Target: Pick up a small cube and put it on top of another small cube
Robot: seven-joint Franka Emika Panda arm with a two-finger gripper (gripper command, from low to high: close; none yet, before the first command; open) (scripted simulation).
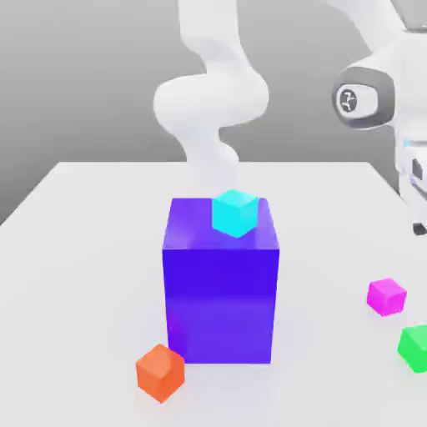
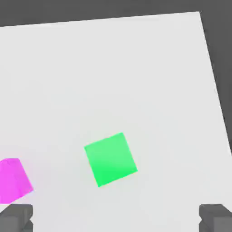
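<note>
A small green cube (image 2: 111, 158) lies on the white table, with a small magenta cube (image 2: 13, 180) close beside it. My gripper (image 2: 116, 218) hangs above them, open wide, its two dark fingertips (image 2: 16, 217) far apart and nothing between them. In the exterior view the green cube (image 1: 414, 348) and the magenta cube (image 1: 387, 296) sit at the right. A small orange cube (image 1: 160, 372) rests at the front left. A small cyan cube (image 1: 234, 213) stands on top of a large blue block (image 1: 220, 292).
The large blue block rises tall in the middle of the table (image 1: 92, 242). The white arm's wrist (image 1: 367, 98) hangs at the exterior view's upper right, and its base column stands behind the block. The table's edge (image 2: 213, 81) runs near the green cube.
</note>
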